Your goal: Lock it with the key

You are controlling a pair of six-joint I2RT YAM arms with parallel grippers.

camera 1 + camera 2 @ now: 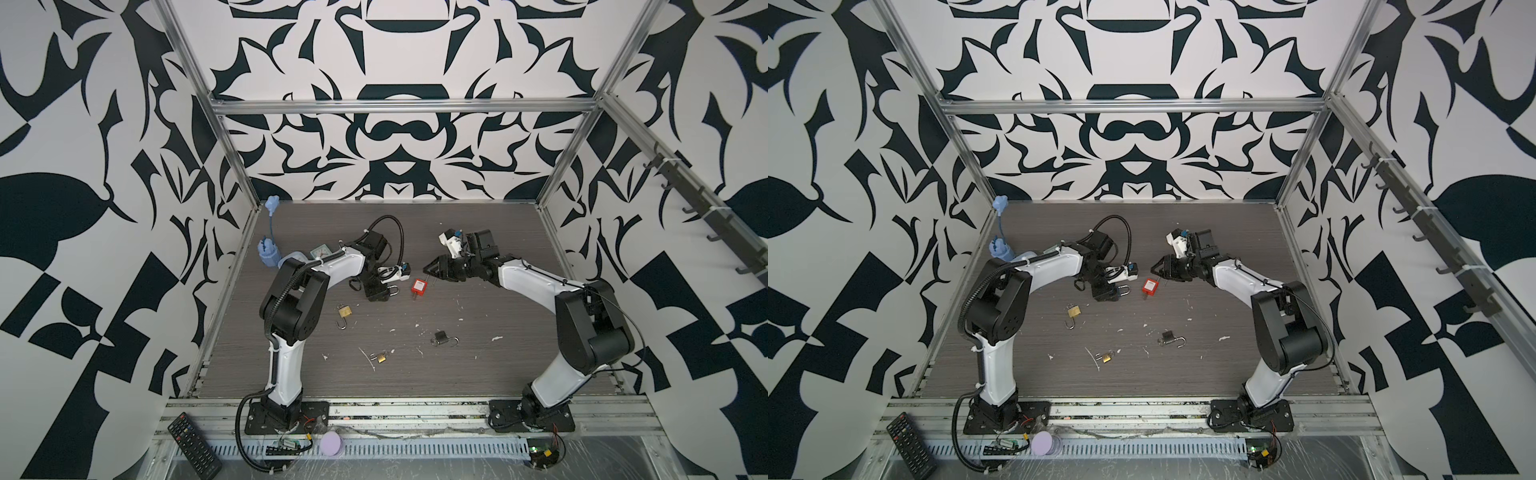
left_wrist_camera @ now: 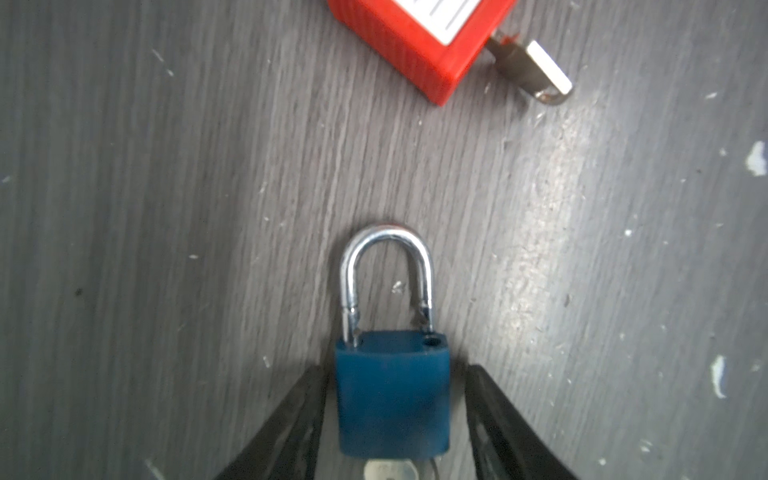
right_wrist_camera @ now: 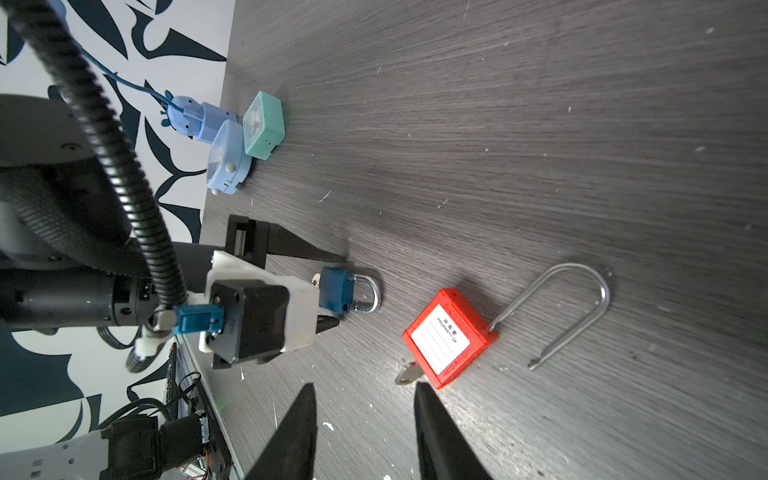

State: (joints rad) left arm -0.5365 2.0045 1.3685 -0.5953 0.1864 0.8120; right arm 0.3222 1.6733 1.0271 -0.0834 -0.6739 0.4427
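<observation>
The blue padlock point(image 2: 392, 399) lies flat on the table point(image 1: 478, 374), a little left of centre and toward the far side. Its body sits between the fingers of the left gripper point(image 3: 340, 291). Only the left wrist view shows a sliver of bare table between each finger and the body, so this claw is released, straddling the lock without clenching it. The same view shows the chrome shackle point(image 2: 386, 266) raised: one leg is seated in the body and the other's tip stands just above its round hole. The head of a silver key point(image 2: 390, 471) pokes from the body's base. In both top views the gripper hides the blue body and only the shackle's loop shows. The body is matte and smooth, with rounded corners.

Near it, apart, lies the red padlock point(image 3: 449, 336), a ribbed plastic block with a white label. The right wrist view alone shows its long thin wire shackle point(image 3: 573, 299) swung open on the table. A flat key point(image 3: 409, 372) sticks from its base. The right gripper point(image 3: 365, 386), with slim pointed black fingers, is near that key, released and with nothing between its fingers.

Toward the front lie two brass padlocks point(image 1: 344, 311) point(image 1: 380, 356) and a black padlock point(image 1: 440, 336). The tabletop is dark grey wood grain flecked with white chips
</observation>
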